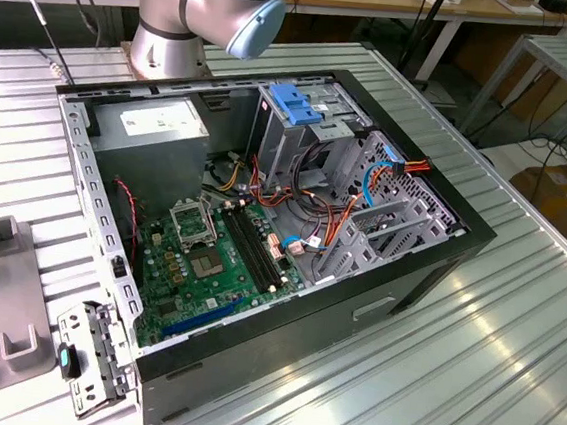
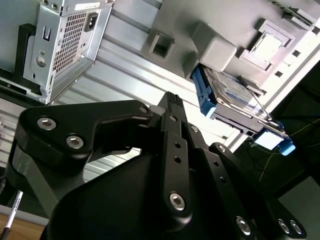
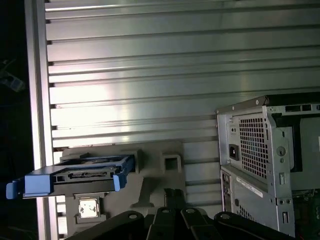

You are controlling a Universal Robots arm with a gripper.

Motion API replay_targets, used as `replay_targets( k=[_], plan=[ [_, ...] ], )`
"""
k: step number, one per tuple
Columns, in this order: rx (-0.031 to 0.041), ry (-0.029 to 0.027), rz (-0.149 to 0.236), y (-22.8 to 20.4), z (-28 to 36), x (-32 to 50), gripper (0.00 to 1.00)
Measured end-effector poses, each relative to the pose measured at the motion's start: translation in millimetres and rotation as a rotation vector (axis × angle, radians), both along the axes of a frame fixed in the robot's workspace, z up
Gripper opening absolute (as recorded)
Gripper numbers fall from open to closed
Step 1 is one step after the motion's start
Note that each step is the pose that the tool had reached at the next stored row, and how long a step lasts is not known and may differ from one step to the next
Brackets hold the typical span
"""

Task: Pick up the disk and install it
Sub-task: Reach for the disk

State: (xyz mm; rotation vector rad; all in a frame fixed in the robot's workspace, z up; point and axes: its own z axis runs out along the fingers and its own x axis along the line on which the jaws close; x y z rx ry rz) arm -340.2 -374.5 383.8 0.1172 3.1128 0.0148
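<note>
Exterior view: open case is holding motherboard, power supply, drive cage
First wrist view: the disk is sitting in a grey holder, connector end facing the camera
Second wrist view: gripper is pressing its fingers together, empty; disk's long axis is running away from it

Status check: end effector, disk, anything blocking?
End effector shut, empty, clear of the disk. Disk rests on grey fixture beside the open PC case. No obstruction seen between them.
</note>
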Motion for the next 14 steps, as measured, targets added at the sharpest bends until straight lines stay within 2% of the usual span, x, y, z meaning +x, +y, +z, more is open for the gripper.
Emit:
replay_targets(
  k=[10, 14],
  plan=[
    [-0.0001, 0.0001, 0.0, 0.1, -0.5, -27.7, 0.11],
    [0.0001, -0.0001, 0.0, 0.1, -0.8, -43.3, 0.11]
  ],
)
